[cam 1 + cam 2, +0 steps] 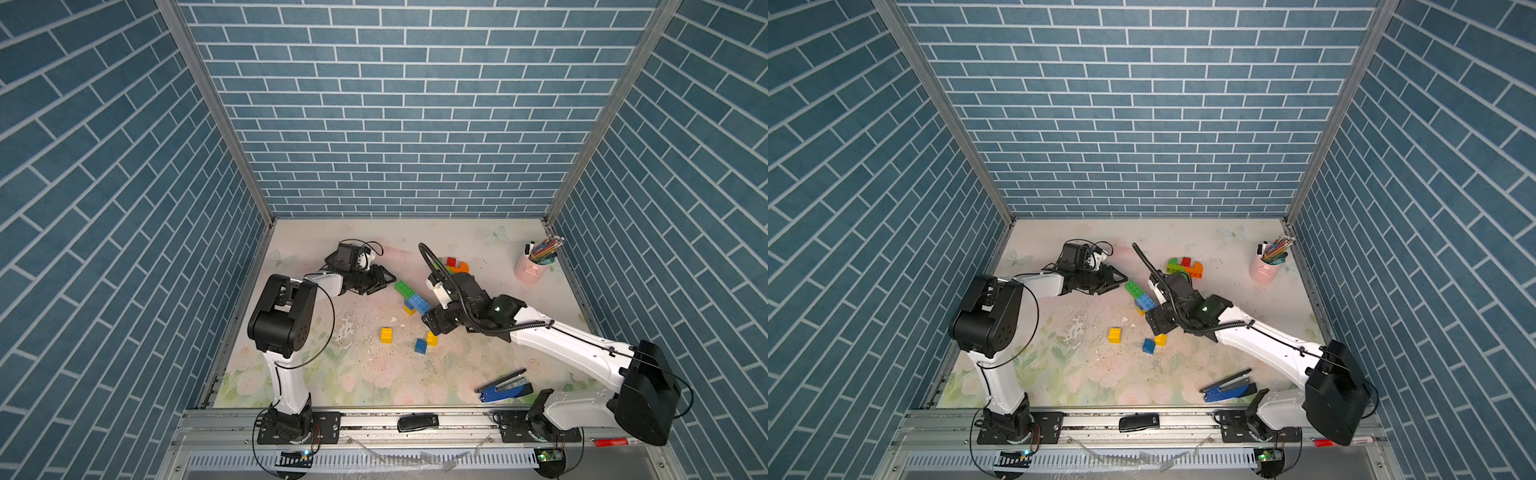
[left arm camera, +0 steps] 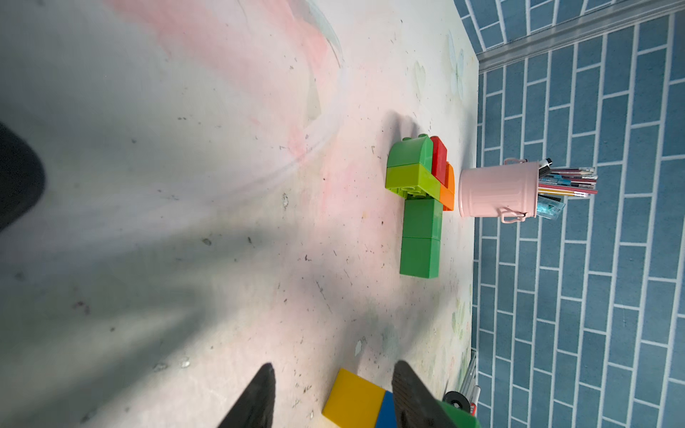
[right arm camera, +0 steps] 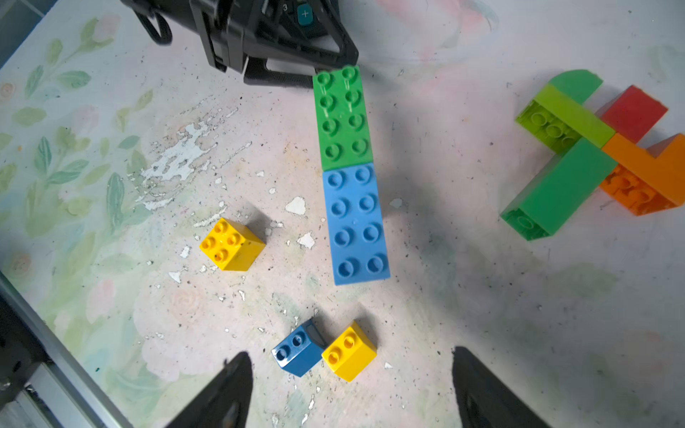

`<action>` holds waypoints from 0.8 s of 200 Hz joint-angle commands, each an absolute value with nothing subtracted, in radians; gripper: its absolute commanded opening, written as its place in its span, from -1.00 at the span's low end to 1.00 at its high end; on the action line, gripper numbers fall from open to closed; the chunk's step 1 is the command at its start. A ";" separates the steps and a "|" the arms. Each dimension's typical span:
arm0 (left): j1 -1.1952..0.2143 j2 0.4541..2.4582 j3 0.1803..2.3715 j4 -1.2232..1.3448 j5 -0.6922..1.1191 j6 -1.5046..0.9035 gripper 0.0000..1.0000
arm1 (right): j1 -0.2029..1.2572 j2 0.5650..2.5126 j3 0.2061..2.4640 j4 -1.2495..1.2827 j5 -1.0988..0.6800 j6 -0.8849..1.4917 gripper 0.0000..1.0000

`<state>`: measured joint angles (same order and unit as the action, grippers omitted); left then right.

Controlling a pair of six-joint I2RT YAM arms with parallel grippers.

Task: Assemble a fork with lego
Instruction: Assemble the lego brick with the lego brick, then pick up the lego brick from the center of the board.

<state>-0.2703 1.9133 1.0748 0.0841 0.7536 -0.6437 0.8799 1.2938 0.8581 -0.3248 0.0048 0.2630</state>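
Note:
A bar of lego, a green brick joined end to end with a blue one (image 1: pixel 411 296) (image 3: pixel 348 174), rests on yellow bricks at mid-table. My left gripper (image 1: pixel 384 286) (image 2: pixel 333 370) is open, its tips at the green end; the bar's yellow and blue side shows between its fingers (image 2: pixel 407 392). My right gripper (image 1: pixel 432 325) (image 3: pixel 348 370) hangs open, holding nothing, above a small dark blue brick (image 3: pixel 296 352) touching a small yellow brick (image 3: pixel 348 352). A square yellow brick (image 1: pixel 387 335) (image 3: pixel 231 244) lies alone. A joined cluster of green, lime, red and orange bricks (image 1: pixel 455 264) (image 2: pixel 419 207) (image 3: pixel 593 155) lies at the back.
A pink cup of pens (image 1: pixel 530 266) (image 2: pixel 496 189) stands at the back right. Near the front right lies a blue stapler (image 1: pixel 505 388). A black device (image 1: pixel 417 422) sits on the front rail. The floral mat (image 1: pixel 353 374) is flaked and gritty around the bricks.

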 commanded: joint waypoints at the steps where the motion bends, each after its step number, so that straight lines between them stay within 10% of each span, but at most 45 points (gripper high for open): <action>1: -0.264 1.879 1.068 0.077 0.738 -0.644 0.06 | 0.885 1.224 0.736 -0.049 -0.021 0.198 0.68; 80: -0.249 1.822 1.038 0.036 0.696 -0.625 0.06 | 0.889 1.291 0.592 0.151 -0.392 -0.076 0.03; 160: -0.182 1.693 0.903 0.084 0.630 -0.663 0.05 | 1.037 1.595 0.874 0.043 -0.299 -0.160 0.15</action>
<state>-0.2108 1.7473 0.9424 0.0727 0.6617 -0.6548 1.0237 1.4982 0.7868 0.0822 -0.3069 -0.0742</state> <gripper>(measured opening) 0.527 0.556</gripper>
